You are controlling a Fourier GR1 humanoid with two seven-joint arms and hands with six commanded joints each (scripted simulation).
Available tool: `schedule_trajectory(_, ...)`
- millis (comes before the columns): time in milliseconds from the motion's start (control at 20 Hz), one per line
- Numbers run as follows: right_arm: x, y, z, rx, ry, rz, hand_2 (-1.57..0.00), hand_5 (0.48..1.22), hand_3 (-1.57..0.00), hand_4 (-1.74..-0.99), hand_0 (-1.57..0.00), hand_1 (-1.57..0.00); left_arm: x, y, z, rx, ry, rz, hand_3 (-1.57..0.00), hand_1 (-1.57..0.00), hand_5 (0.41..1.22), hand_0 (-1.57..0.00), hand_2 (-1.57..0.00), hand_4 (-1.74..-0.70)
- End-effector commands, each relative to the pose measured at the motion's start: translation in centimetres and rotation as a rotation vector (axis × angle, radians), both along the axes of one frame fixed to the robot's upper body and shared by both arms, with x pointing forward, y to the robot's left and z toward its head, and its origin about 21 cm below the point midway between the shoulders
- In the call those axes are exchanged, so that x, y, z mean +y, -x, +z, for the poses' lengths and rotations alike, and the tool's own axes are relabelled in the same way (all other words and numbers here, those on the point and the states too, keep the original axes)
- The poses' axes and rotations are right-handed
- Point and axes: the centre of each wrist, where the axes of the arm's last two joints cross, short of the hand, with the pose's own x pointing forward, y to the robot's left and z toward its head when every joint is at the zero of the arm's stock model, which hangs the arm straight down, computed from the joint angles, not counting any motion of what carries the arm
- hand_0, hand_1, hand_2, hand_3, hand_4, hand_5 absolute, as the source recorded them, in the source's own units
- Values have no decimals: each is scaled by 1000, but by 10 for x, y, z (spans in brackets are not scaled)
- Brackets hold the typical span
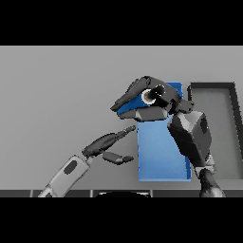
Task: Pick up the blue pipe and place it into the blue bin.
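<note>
My right hand [142,95] pinches the pipe [147,114] over the bin [161,161]; I should lower before releasing. Left hand [107,144] rests spread.

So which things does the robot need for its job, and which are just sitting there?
Needed:
- blue pipe, held in the right hand
- blue bin

Just there:
- dark grey tray, right of the bin
- left hand, open, idle
</note>
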Motion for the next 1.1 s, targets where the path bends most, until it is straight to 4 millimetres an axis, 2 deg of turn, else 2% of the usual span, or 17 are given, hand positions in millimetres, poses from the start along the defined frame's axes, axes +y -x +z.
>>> schedule_trajectory(0, -3, -4, 8, 4, -18, -38, -1571, 1113, -1571, -1727, -1571, -1571, 0, 0, -3, 5, -5, 0, 0, 0, 499, 0, 1, -907)
schedule_trajectory(100, -12, -22, 20, -2, -6, -161, -1571, 1117, -1571, -1732, -1571, -1571, 1, 0, -1, 1, 11, -7, 1, 1, 492, 1, 1, -906)
schedule_trajectory(250, -39, -53, 17, 60, 22, -345, -1571, 1135, -1571, -1736, -1571, -1571, 4, -1, 0, 4, 16, -5, 1, 1, 490, 1, 1, -911)
schedule_trajectory(400, -63, -74, -17, 188, 85, -471, -1571, 1124, -1571, -1739, -1571, -1571, 5, 0, 0, 19, 12, 10, 1, 1, 489, 1, 1, -906)
schedule_trajectory(550, -88, -80, -55, 299, 134, -565, -1571, 1121, -1571, -1740, -1571, -1571, 6, -4, 3, 7, 10, 17, 1, 1, 487, 1, 1, -893)
schedule_trajectory(650, -91, -79, -85, 384, 186, -618, -1571, 1121, -1571, -1740, -1571, -1571, 7, -3, 1, 30, 10, 18, 1, 1, 478, 1, 1, -893)
schedule_trajectory(950, -107, -67, -156, 646, 316, -697, -1571, 1122, -1571, -1741, -1571, -1571, 5, -3, -1, 15, 12, 11, 1, 1, 463, 1, 1, -881)
schedule_trajectory(1050, -110, -60, -177, 705, 391, -701, -1571, 1124, -1571, -1655, -1571, -1571, 5, -3, 2, 16, 18, 14, 1, 1, 464, 1, 1, -882)
